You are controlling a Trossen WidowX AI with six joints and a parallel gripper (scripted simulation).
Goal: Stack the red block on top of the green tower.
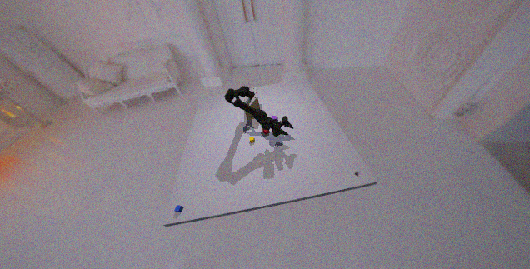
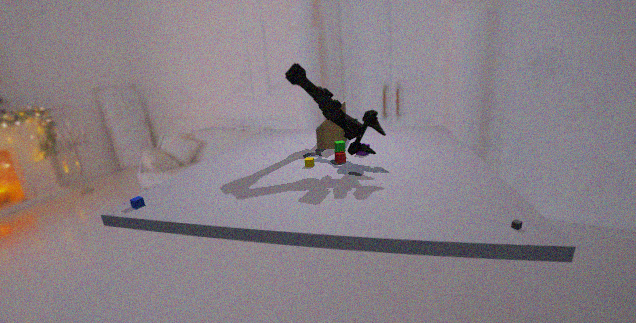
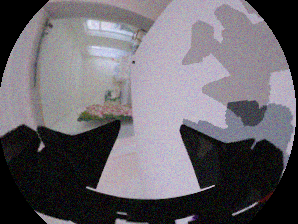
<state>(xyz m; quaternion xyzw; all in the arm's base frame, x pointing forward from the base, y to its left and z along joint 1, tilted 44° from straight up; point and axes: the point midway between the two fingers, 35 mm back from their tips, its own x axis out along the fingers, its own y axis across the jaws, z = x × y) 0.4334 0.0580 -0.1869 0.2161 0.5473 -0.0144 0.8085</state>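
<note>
Red and small, the plastic cube (image 2: 340, 158) sits on the white table (image 2: 450, 205) near its middle, toward the far edge, with the green cube (image 2: 340, 145) apparently above it or just behind; we cannot tell which. Our black gripper (image 2: 361, 149) hangs beside them, jaws wide, holding nothing, so stacking looks undone

The arm (image 2: 330, 107) and its hand (image 2: 364, 149) are black. A green block (image 2: 340, 146) sits over a red block (image 2: 340, 158) — both plain, unpatterned. Nearby are a yellow block (image 2: 309, 162) and a purple one (image 1: 274, 117). A blue block (image 2: 137, 202) and a dark grey one (image 2: 516, 224) sit on the pale worktop (image 2: 430, 200) — grey shadows cross it.
</note>
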